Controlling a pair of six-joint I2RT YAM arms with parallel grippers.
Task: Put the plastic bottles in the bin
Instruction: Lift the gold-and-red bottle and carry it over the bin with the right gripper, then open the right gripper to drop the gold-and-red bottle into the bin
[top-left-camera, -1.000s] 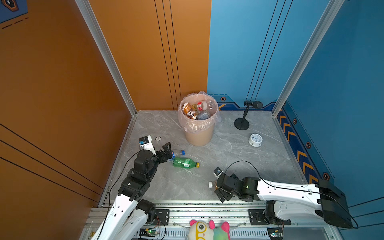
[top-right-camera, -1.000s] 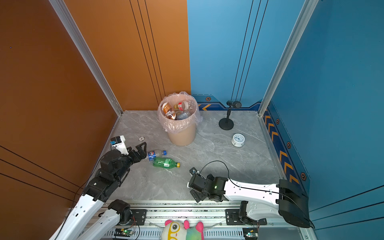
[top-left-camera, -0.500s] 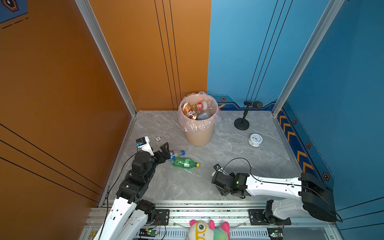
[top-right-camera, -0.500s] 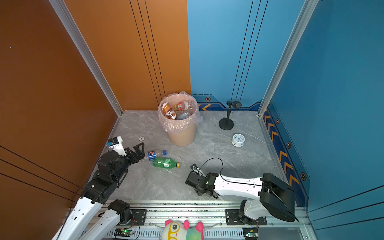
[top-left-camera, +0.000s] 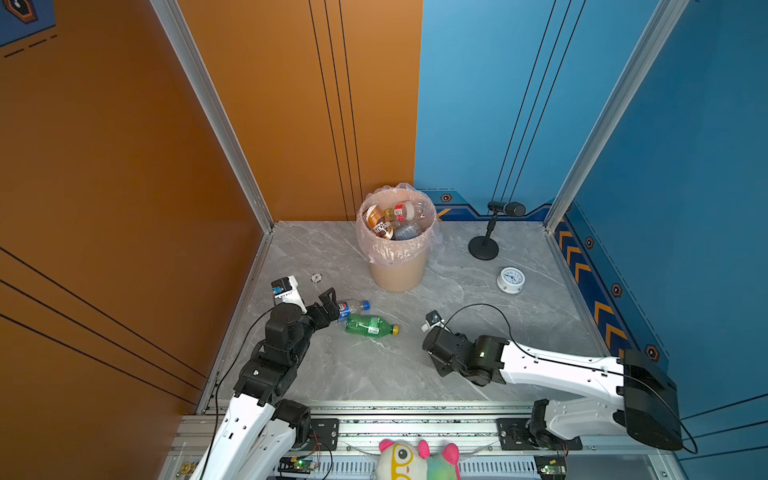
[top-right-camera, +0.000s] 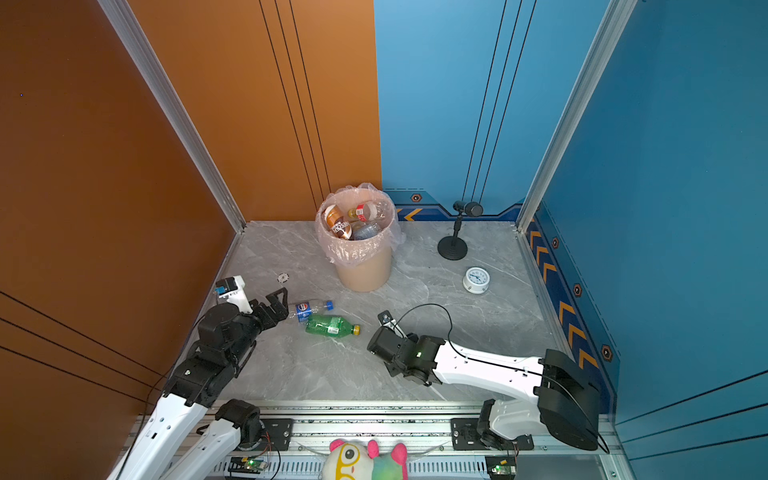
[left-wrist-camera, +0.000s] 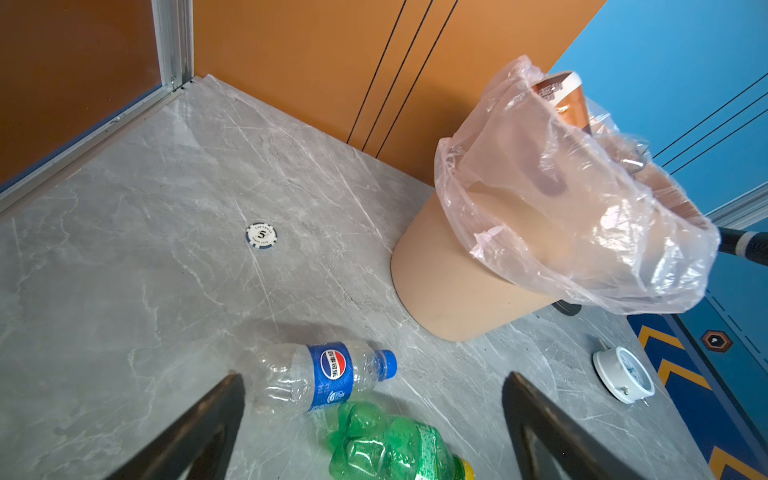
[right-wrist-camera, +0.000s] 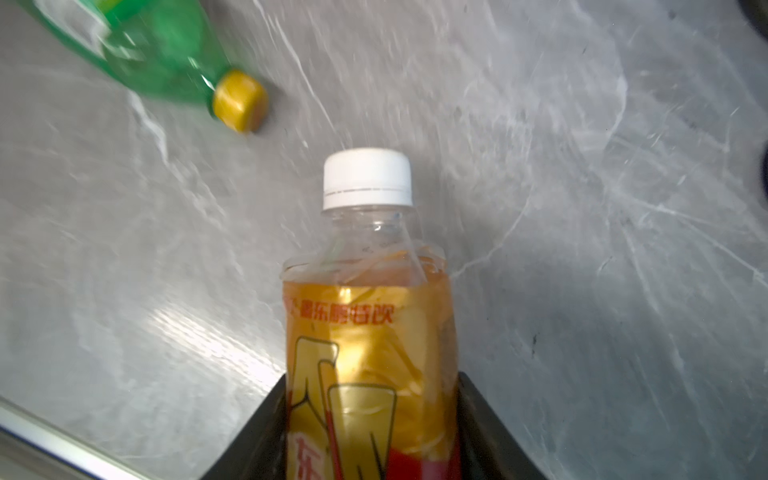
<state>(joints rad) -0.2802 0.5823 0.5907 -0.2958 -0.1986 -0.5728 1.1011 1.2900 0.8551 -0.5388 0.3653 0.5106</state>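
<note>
**Right grips, left gapes**

Right gripper (right-wrist-camera: 372, 415) pinches the red-gold bottle (right-wrist-camera: 368, 324) toward the front edge of the worktop (top-left-camera: 353, 374); only its wrist view shows the grip. Left gripper (left-wrist-camera: 374, 378), jaws wide, faces the blue-label bottle (left-wrist-camera: 328, 374) and green bottle (left-wrist-camera: 386, 449) toward the left edge. Open worktop reaches the bin (top-left-camera: 399, 274) at the back edge.

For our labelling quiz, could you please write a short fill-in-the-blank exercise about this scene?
The right gripper is shut on a gold-labelled bottle with a ____ cap.
The green bottle lying on the table has a ____ cap.
The left gripper, near the blue-labelled bottle, is ____.
Missing words: white; yellow; open.
</note>
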